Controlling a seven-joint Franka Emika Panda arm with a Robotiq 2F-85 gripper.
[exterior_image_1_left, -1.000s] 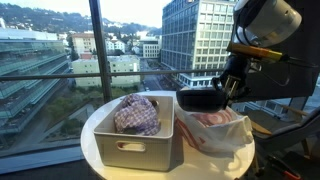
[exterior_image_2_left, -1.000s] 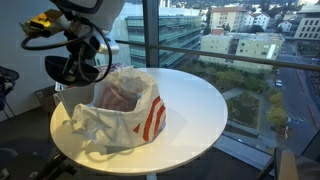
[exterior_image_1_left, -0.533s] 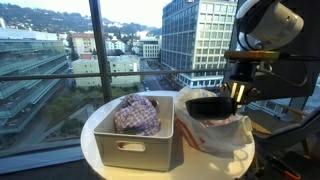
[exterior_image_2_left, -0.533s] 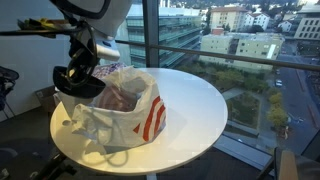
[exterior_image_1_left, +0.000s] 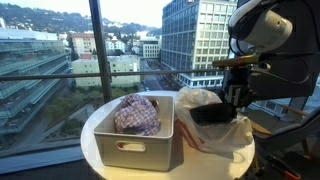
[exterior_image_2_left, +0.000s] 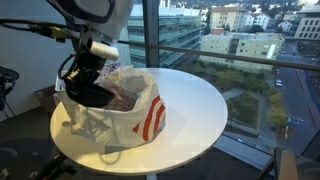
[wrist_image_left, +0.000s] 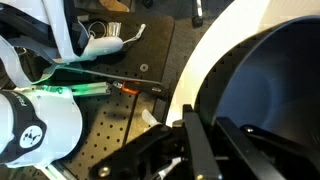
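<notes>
My gripper is shut on the rim of a black bowl and holds it in the mouth of a white plastic bag with red stripes. From the opposite side, in an exterior view, the gripper hangs over the bowl, which hangs in the open mouth of the bag. In the wrist view the dark bowl fills the right side, and the gripper clamps its rim with black fingers.
A round white table by a large window carries the bag and a white bin with a plaid cloth inside. In an exterior view the bare half of the table lies towards the window. Cables lie on the dark floor.
The gripper has carried the black bowl sideways and down, from beside and above the bag into the bag's open mouth. The grip has stayed shut.
</notes>
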